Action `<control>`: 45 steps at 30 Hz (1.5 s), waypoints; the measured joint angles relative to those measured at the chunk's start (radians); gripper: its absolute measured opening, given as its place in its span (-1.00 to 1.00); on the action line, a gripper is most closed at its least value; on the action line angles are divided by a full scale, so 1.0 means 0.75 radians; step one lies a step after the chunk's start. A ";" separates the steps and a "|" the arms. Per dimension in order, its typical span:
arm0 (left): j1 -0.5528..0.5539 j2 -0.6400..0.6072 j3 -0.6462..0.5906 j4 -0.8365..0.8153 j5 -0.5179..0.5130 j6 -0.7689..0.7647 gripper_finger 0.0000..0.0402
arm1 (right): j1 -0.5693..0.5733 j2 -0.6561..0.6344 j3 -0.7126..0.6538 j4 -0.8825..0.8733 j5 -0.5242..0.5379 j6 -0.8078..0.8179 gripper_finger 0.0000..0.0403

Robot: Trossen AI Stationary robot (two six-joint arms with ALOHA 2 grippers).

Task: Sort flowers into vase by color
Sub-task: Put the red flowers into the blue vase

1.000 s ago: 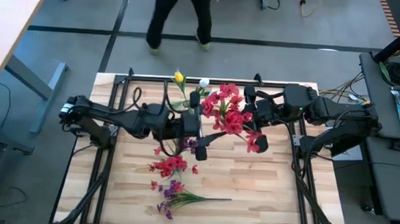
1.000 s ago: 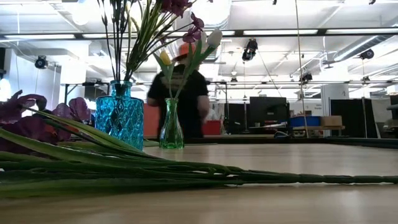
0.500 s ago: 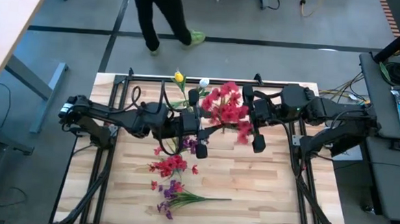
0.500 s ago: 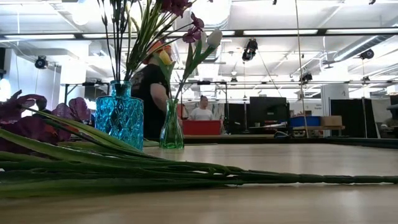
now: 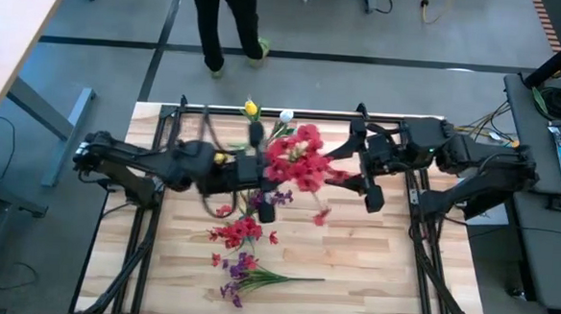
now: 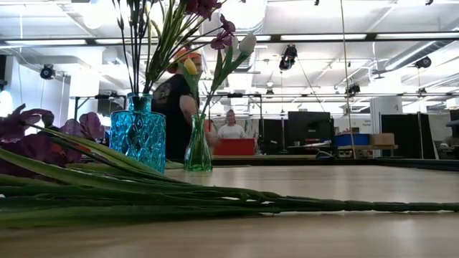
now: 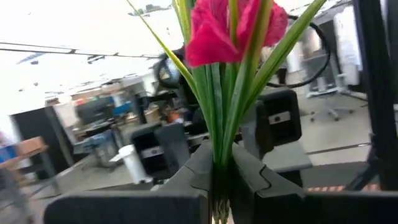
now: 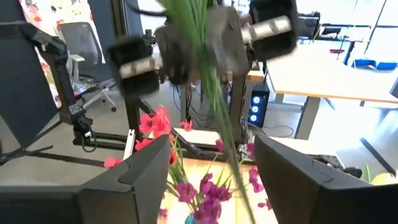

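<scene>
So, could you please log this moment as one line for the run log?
stage: handover | left gripper: shut on red flowers stems | right gripper: open, apart | blue vase: purple flowers

Robotics lab or open workshop: wooden table (image 5: 352,267) sat in a black metal frame (image 5: 142,236) on grey floor, cable-strewn workstation (image 5: 560,143) beyond the right gripper (image 5: 366,186), ceiling strip lights (image 6: 315,37), monitors (image 6: 308,127), office chair (image 8: 81,50), person (image 5: 225,24) walking past.

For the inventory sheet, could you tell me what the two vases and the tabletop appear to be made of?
Blue vase: seemingly glass, translucent turquoise with a glossy, diamond-patterned surface.
Green vase: likely glass too, smooth, translucent, slim-necked.
Tabletop: light wood, looks like joined planks with visible grain and a matte finish.
</scene>
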 joint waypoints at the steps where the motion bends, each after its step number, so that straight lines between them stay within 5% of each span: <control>1: -0.019 -0.028 0.000 -0.028 -0.051 0.012 -0.97 | 0.000 -0.014 0.000 -0.018 0.000 0.003 0.14; 9: -0.293 -0.286 0.000 -0.233 -0.732 0.199 -0.96 | 0.000 -0.052 0.000 -0.221 0.068 0.015 0.26; 14: -0.444 -0.420 -0.063 -0.484 -1.014 -0.005 -0.96 | 0.000 -0.031 -0.015 -0.232 0.069 0.023 0.26; 18: -0.495 -0.511 -0.238 -0.625 -1.049 -0.294 -0.97 | 0.000 -0.014 -0.023 -0.235 0.069 0.012 0.25; 22: -0.501 -0.580 -0.474 -0.523 -1.124 -0.364 -0.97 | 0.000 -0.007 -0.024 -0.234 0.068 0.013 0.26; 35: -0.501 -0.749 -1.122 0.268 -1.156 -0.393 -0.97 | 0.001 0.001 -0.026 -0.234 0.068 0.015 0.24; 45: -0.501 -0.668 -1.433 0.909 -1.097 -0.351 -0.97 | 0.001 0.020 -0.031 -0.234 0.068 0.037 0.24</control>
